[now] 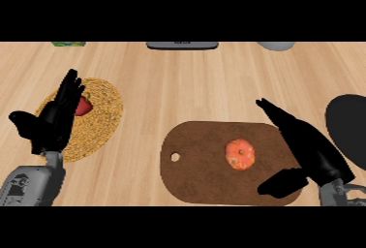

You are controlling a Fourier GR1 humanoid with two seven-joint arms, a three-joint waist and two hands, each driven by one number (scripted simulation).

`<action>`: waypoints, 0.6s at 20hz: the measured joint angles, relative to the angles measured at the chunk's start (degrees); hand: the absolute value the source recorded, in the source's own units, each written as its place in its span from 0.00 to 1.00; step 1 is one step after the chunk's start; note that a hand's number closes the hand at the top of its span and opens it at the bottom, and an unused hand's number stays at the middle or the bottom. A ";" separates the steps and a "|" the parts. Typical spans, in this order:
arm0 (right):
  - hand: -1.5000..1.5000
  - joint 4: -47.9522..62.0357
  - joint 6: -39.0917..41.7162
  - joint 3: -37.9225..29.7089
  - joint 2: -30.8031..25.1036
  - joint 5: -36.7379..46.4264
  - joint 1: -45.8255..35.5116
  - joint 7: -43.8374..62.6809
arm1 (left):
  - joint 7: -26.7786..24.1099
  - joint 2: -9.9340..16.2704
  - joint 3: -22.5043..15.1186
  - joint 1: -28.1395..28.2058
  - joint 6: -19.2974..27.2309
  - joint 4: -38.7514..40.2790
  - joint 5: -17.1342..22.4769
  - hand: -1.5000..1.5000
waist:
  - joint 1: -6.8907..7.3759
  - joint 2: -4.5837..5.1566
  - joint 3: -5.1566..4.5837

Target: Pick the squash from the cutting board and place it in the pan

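Pale wooden surface (200, 82) carries a dark brown cutting board (200, 179), and the orange squash (241, 154) lies on the board, right of its middle. Right of the board, at the view's edge, sits the black pan (350, 128). Far left of the board a woven mat (100, 121) holds a red item (84, 105). The right hand (307, 145) slants over the board's right edge, fingers straight, holding nothing, just beside the squash. The left hand (53, 121) rests over the mat, fingers straight and empty.

A light wooden counter top (186, 82), grained lengthwise, fills the view. Along its far edge, a green item (68, 44), a dark grey object (182, 45) and a pale grey rounded object (276, 45) are partly seen.
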 measured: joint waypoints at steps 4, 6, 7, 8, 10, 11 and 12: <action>0.00 1.57 1.71 0.95 2.21 2.29 0.39 -1.18 | -0.21 -0.93 1.00 -1.53 -0.74 2.15 -0.57 0.50 | -0.09 0.01 -0.01; 0.00 3.77 2.59 0.94 3.51 3.48 -1.15 -1.34 | 0.28 -0.72 1.52 -0.52 -1.38 0.56 -0.57 0.50 | 0.02 0.00 -0.01; 0.00 4.79 2.87 1.13 4.18 4.20 -1.86 -1.26 | -0.27 -0.17 2.50 -0.56 -2.38 1.33 -0.02 0.50 | 0.03 0.00 -0.02; 0.00 5.40 3.47 1.12 4.42 4.71 -1.78 -1.52 | 0.08 -0.24 2.71 -0.52 -2.53 1.01 -0.11 0.50 | 0.03 -0.01 -0.02; 0.00 6.10 3.80 2.41 5.41 6.78 -1.28 -1.38 | -0.01 -1.12 2.39 -1.20 -1.81 1.49 -1.35 0.50 | -0.05 -0.01 -0.02; 0.00 6.88 4.13 2.99 5.84 7.89 -1.77 -0.98 | -0.26 -1.11 2.67 -1.39 -2.01 2.01 -1.45 0.50 | -0.04 0.00 -0.02; 0.00 7.27 5.24 2.95 5.65 8.30 -2.32 -0.38 | -0.20 -1.10 2.85 -1.81 -2.18 2.38 -1.48 0.50 | -0.05 0.01 -0.02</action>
